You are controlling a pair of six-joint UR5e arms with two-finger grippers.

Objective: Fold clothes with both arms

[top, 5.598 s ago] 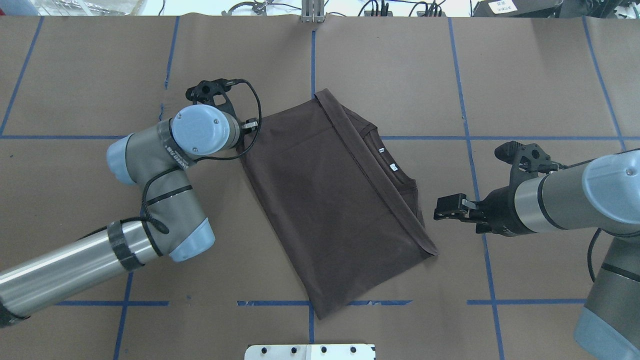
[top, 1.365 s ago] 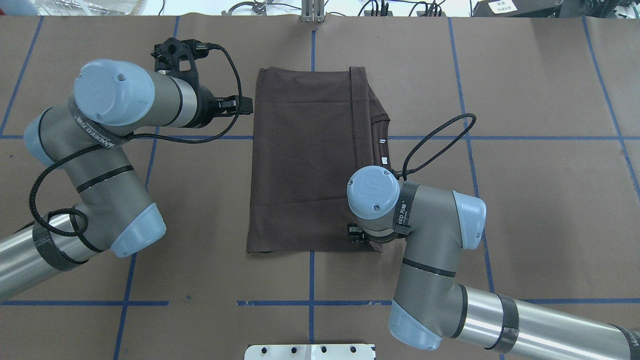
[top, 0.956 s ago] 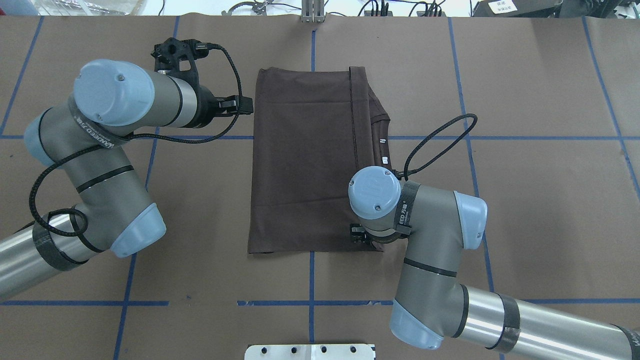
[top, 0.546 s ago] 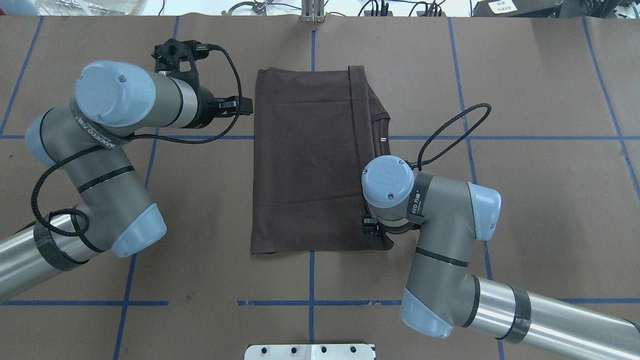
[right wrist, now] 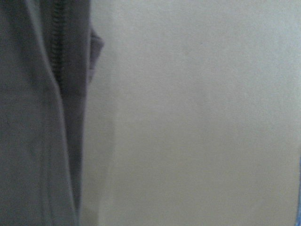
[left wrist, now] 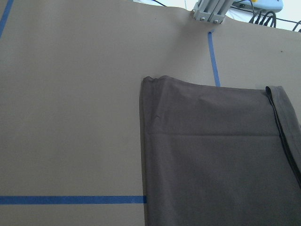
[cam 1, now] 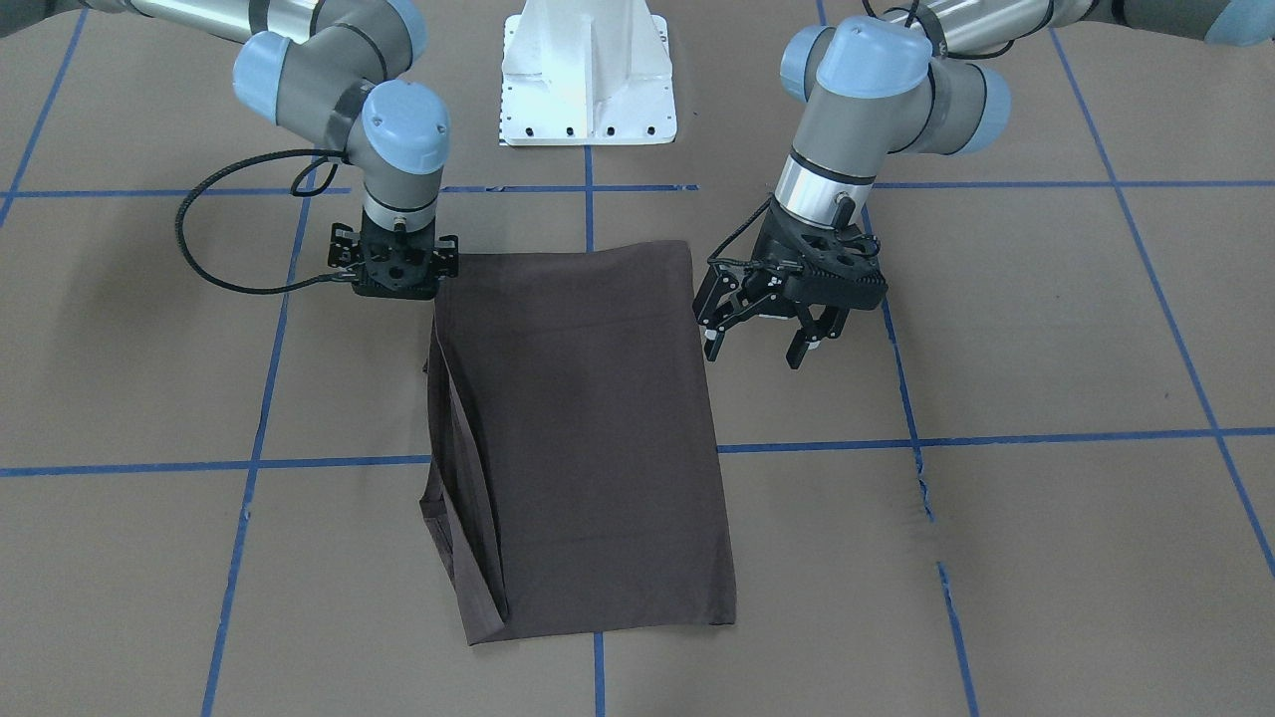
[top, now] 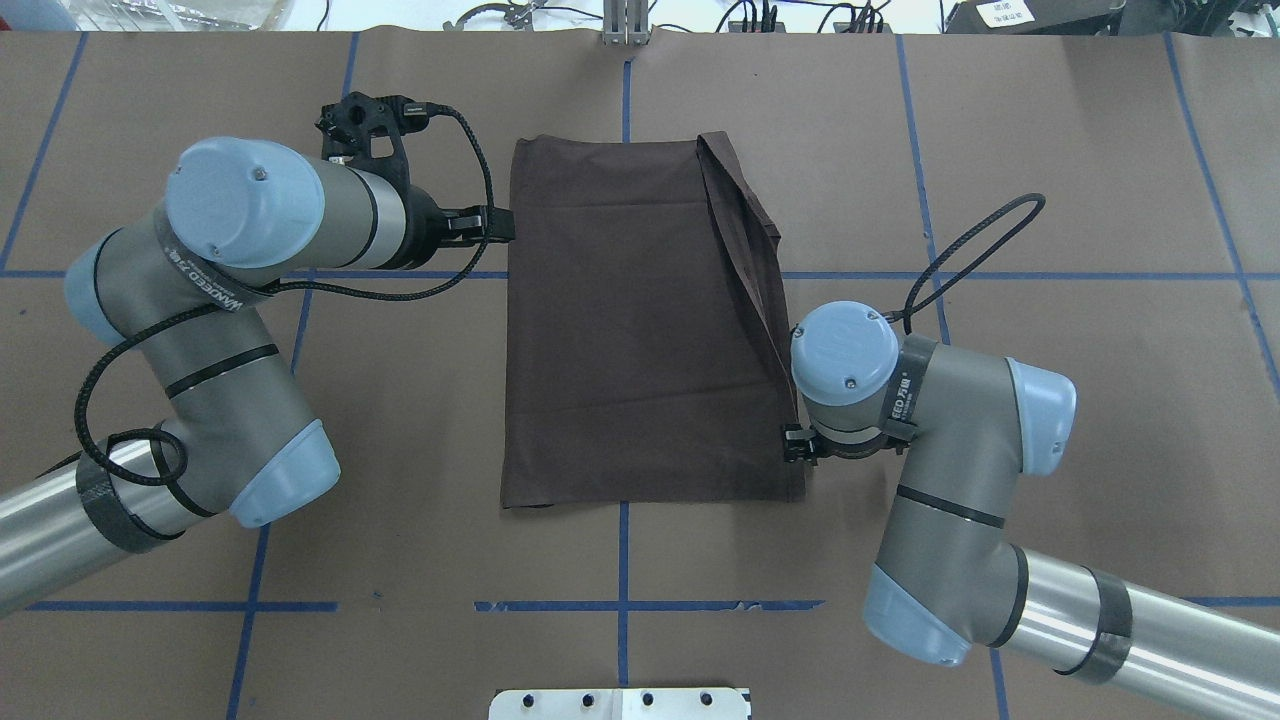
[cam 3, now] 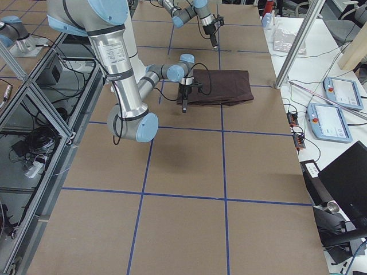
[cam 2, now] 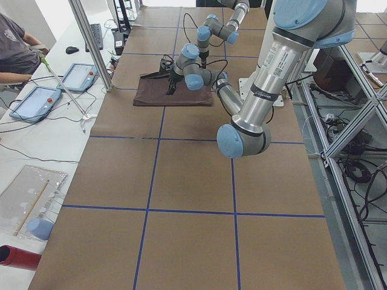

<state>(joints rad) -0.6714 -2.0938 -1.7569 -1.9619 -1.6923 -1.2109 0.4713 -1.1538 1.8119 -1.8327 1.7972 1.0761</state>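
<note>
Folded dark brown-grey zipped garment lies centred on the brown bench [top: 1080, 150], long axis running near edge to far. Black left gripper [cam 1: 754, 344] hovers beside its left edge, wide open, empty; black right gripper [cam 1: 396, 274] sits at its near-right corner, grip unseen.

Robotics lab.
- Long table [top: 1100, 150] wrapped in brown paper, blue tape grid [top: 622, 605] marking cells.
- Two industrial arms over it: left arm [top: 220, 380], right arm [top: 950, 420]; white pedestal [cam 1: 588, 70] between them.
- Aluminium framing [cam 3: 49, 110] and loose cables [cam 3: 34, 140] along robot side.
- White bench opposite: pendants [cam 3: 343, 91], keyboard [cam 2: 97, 36], mouse [cam 2: 72, 49], laptop [cam 3: 347, 183].
- Person [cam 2: 15, 51] seated at bench.
</note>
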